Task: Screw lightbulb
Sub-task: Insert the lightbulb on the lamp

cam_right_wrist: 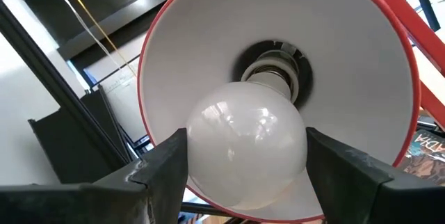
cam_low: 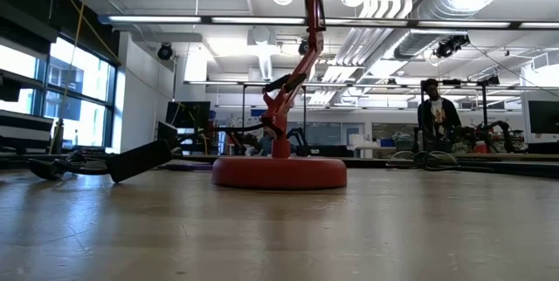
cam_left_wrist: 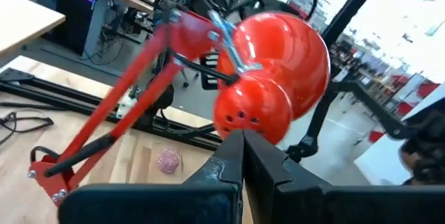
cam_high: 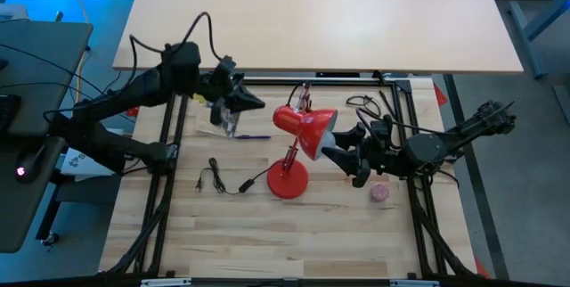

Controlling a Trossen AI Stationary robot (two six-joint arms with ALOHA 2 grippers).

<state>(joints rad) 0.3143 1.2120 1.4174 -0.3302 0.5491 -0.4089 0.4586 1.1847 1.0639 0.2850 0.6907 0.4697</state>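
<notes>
A red desk lamp stands mid-table on its round base [cam_high: 287, 180], with its shade [cam_high: 307, 131] tilted toward the table's right. The shade's white inside [cam_right_wrist: 208, 36] fills the right wrist view. The white lightbulb [cam_right_wrist: 247, 140] sits in it, its neck at the socket [cam_right_wrist: 274, 67]. My right gripper [cam_high: 338, 151] reaches into the shade's mouth and is shut on the bulb. My left gripper [cam_high: 258, 104] is shut with nothing in it. It hovers to the left of the shade, pointing at the shade's rounded back [cam_left_wrist: 254, 109] and standing apart from it. My right gripper pinches the bulb's round glass [cam_right_wrist: 201, 151] at its widest part, one finger [cam_right_wrist: 163, 165] on each side. The fingers come nearly level from the table's right, into the shade's mouth. The bulb is clear of the table, its neck in the socket.
A small pink ball [cam_high: 380, 192] lies on the table right of the lamp base. The lamp's black cord and plug [cam_high: 218, 180] lie left of the base. Black frame rails [cam_high: 165, 189] run along both sides of the wooden board. A person [cam_low: 434, 111] stands far off in the room.
</notes>
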